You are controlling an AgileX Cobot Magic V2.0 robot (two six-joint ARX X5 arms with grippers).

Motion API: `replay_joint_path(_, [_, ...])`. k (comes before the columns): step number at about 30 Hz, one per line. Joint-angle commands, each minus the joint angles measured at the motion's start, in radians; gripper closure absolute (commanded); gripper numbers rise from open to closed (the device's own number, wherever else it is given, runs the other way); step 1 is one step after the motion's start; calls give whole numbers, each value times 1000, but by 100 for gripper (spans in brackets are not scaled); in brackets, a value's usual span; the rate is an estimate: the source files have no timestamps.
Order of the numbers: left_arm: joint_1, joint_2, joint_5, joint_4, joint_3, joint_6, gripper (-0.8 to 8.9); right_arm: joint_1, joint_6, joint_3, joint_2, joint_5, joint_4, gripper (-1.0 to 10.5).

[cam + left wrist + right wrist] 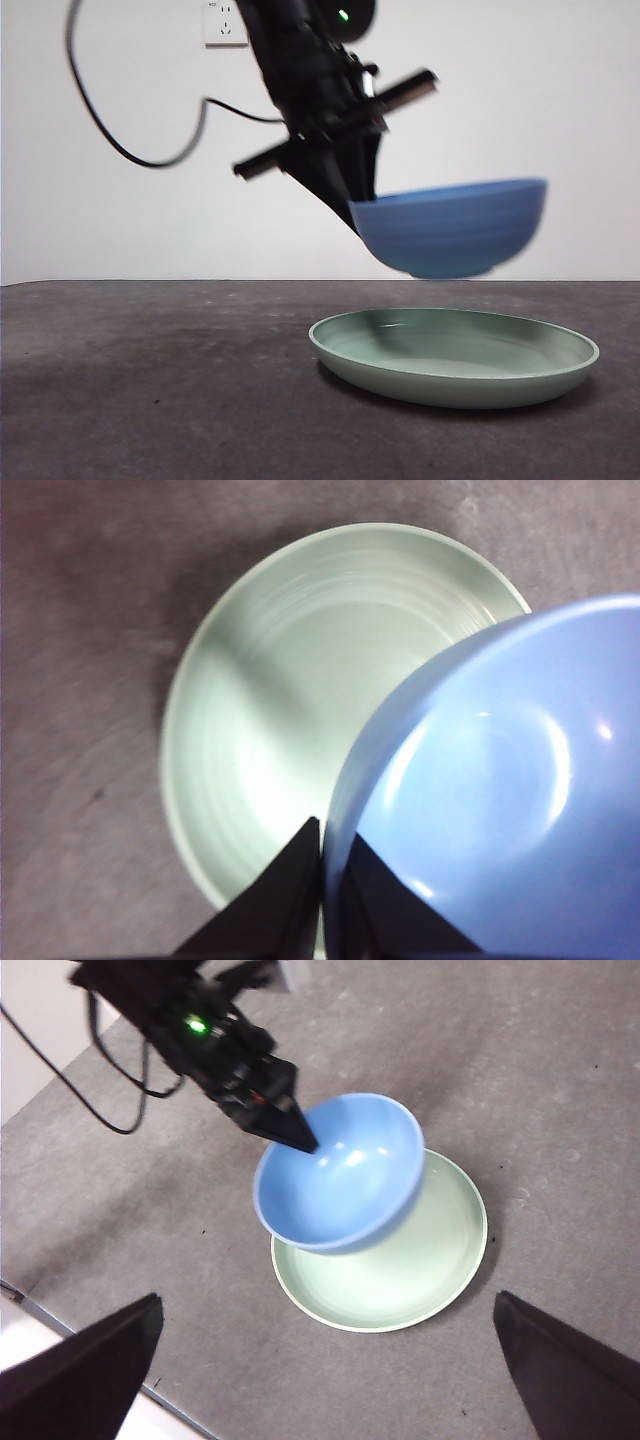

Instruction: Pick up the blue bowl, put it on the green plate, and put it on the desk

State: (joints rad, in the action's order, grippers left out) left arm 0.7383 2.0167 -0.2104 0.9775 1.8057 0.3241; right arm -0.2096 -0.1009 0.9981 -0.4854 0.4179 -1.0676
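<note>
We find no brand, label or readable writing anywhere; the only fixture on the plain white wall is a white wall socket [225,22] left of centre, with a black cable [120,140] looping below it.

We see the round, medium-blue bowl [452,226] held in the air, tilted slightly, with faint horizontal ridges on its outer wall and a smooth, glossy inside that catches small highlights. The left gripper [322,865] is clamped on the bowl's left rim, one black jaw inside the wall and one outside, as the left wrist view shows. In the front view this arm comes down from the top, dark and large.

Below the bowl, not touching it, lies the wide, shallow, pale mint-green plate [455,355] with a raised rim and a glossy inside marked by faint concentric rings. It rests flat on the dark grey-brown, matte, mottled desk [150,380], on the right side of the scene.

The right gripper [330,1380] waits well above the desk, its two black jaws spread wide apart with nothing between them.
</note>
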Motion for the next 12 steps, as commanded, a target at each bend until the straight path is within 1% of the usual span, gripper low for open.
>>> replay_joint_path(1, [14,68,10,2,63,2,797,-8,8,18,2,1,-1,301])
replay_joint_path(6, [23,140,60,-5,89,18,797,-34,8,18,4,0,-4,301])
replay_joint_path(12, [27,182,60,12,90,33,797,-61,8,18,4,0,-4,301])
